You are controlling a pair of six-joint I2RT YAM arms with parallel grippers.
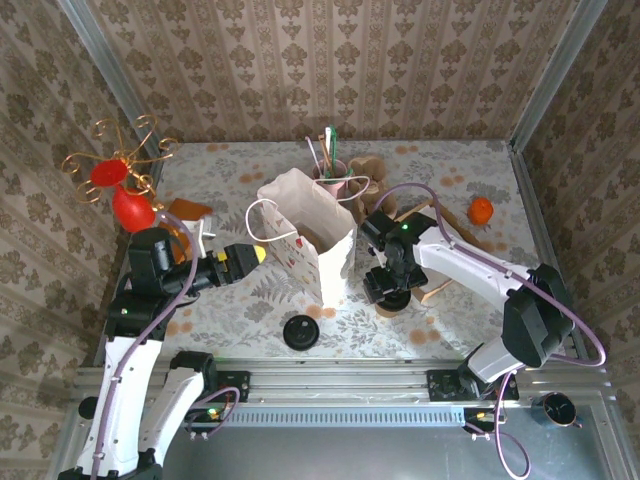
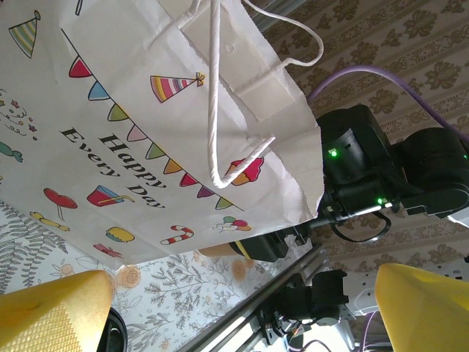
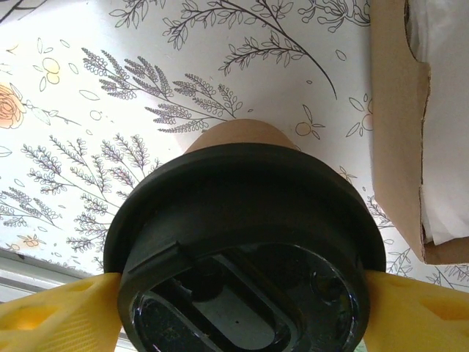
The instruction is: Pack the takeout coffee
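The takeout coffee (image 3: 242, 220) is cut off at the right wrist view's bottom edge. From above, the right gripper (image 1: 391, 293) mostly covers it.

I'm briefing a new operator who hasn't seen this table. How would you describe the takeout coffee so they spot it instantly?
Find the white paper bag standing mid-table; just right of it, under the right gripper, sits the takeout coffee. It is a small beige cup capped with a black lid, unlike the lone flat black lid lying nearer the arms.
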